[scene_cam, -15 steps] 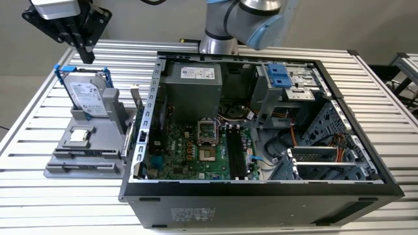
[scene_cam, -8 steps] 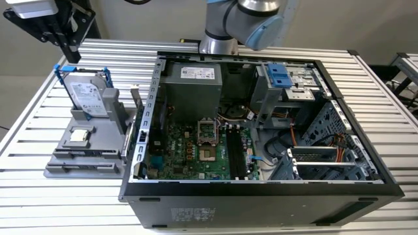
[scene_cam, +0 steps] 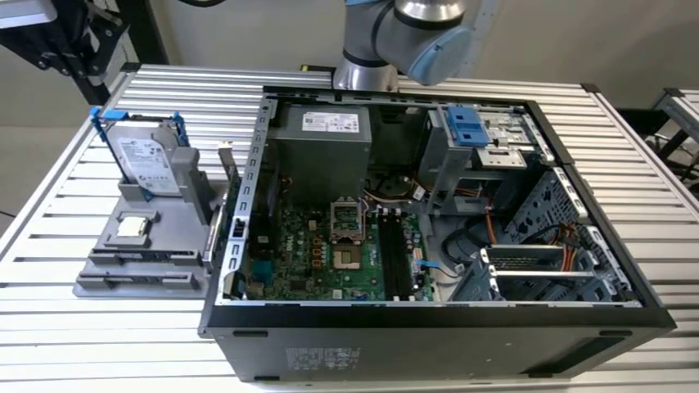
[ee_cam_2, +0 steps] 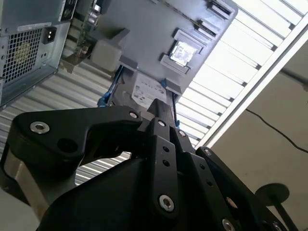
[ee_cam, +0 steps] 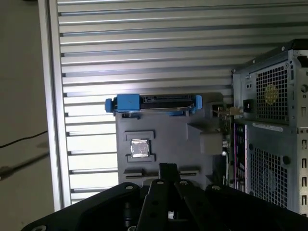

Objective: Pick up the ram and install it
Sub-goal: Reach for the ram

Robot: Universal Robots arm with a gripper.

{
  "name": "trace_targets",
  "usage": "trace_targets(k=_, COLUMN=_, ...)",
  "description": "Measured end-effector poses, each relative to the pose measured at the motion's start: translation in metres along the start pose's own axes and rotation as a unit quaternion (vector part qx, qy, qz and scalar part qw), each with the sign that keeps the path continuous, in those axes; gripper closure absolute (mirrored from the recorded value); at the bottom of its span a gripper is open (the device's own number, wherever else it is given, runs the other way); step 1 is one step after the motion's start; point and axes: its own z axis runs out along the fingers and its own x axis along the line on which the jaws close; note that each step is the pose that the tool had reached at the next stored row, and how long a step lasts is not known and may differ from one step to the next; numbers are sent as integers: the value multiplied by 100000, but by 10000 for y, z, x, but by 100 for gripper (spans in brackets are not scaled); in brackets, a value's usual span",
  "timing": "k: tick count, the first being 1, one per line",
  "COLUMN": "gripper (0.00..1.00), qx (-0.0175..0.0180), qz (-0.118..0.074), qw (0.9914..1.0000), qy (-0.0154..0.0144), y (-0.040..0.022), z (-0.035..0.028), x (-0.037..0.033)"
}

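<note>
The ram (scene_cam: 228, 168) looks like a thin dark stick standing on edge in the low slots along the grey holder's (scene_cam: 110, 262) front. Long black memory slots (scene_cam: 395, 250) run along the motherboard (scene_cam: 317, 254) inside the case. My gripper (ee_cam: 167, 169) hangs high above the holder in both wrist views, its black fingers (ee_cam_2: 161, 108) drawn together to one tip with nothing between them. In the exterior view the arm (scene_cam: 421, 33) rises behind the case's far wall.
On the holder stand a silver hard drive in a blue frame (scene_cam: 147, 160) and a small square silver chip (scene_cam: 133, 227). The case also holds a power supply (scene_cam: 322, 151) and drive cages (scene_cam: 480, 139). The slatted metal table (scene_cam: 65, 336) drops off past its edges.
</note>
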Motion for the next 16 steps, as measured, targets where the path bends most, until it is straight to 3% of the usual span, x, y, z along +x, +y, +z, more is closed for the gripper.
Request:
trace_targets(k=9, gripper=100, qx=-2, qz=0, qw=100000, qy=-7, y=-15, z=-5, x=254)
trace_targets(k=12, gripper=100, qx=-4, qz=-6, qw=100000, qy=-4, y=-15, z=-5, x=256)
trace_targets(k=16, gripper=100, qx=-6, qz=-88, qw=100000, qy=13, y=-30, z=-4, x=199)
